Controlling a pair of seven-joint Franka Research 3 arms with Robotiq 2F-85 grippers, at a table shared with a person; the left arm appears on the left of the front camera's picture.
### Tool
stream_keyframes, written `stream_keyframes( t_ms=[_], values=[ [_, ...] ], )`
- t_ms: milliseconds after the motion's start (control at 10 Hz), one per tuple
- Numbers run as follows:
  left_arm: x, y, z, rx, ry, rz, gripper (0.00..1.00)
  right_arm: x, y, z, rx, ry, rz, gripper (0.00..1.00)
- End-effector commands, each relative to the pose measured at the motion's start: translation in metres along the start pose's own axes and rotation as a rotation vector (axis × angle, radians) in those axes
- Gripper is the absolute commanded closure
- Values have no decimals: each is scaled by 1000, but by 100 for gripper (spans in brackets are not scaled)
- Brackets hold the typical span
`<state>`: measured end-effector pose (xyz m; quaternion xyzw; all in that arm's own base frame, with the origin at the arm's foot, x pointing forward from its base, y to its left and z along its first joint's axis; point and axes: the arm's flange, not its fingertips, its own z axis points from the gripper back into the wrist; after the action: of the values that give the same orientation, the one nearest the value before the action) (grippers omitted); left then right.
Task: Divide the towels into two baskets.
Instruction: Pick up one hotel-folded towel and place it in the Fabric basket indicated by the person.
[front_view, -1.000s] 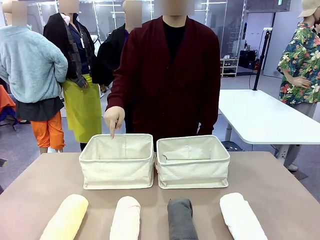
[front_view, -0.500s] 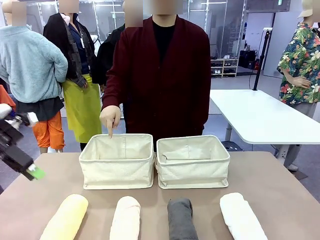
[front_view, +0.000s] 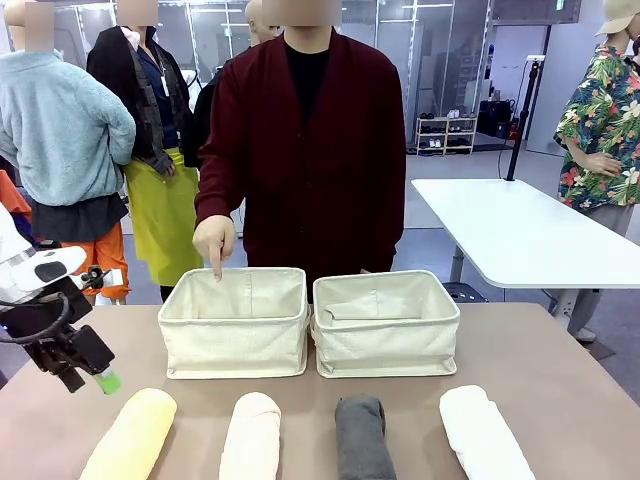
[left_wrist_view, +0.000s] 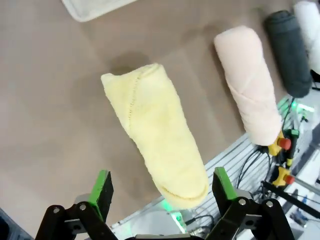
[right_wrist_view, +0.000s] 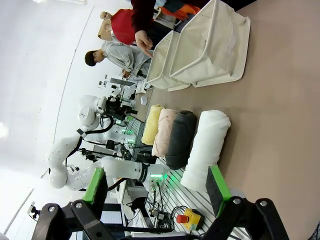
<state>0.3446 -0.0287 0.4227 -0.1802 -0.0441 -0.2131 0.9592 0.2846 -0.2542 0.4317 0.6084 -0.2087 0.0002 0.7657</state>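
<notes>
Alignment matters most. Our left hand (left_wrist_view: 161, 185) hangs wide open and empty over the yellow towel (left_wrist_view: 155, 132), which lies on the counter (front_view: 560, 370) at the row's left end, on our side of the left basket (front_view: 235, 340). We should centre the hand across the roll's middle, descend straight, and close firmly enough that it won't unroll. The person's finger (front_view: 216, 262) points at that basket's far rim, so we judge it goes there. Our right hand (right_wrist_view: 156, 182) is open too, holding nothing.

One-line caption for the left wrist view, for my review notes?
Open left gripper poised over the pale yellow towel; cream towel, dark grey towel and white towel lie alongside.
</notes>
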Motion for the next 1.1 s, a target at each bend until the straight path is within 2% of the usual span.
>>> stream_keyframes(
  t_ms=[0,100,600,900,1000],
  values=[
    [-34,-12,-38,83,15,51,0,-3,3,1,6,-4,13,0],
    [-37,-13,-52,116,24,92,0,-3,3,1,6,-4,13,0],
    [-53,-13,-91,80,30,157,0,-3,3,1,6,-4,13,0],
    [-64,-16,-120,82,81,139,0,-3,3,1,6,-4,13,0],
    [-66,-16,-127,96,63,140,0,-3,3,1,6,-4,13,0]
  ],
)
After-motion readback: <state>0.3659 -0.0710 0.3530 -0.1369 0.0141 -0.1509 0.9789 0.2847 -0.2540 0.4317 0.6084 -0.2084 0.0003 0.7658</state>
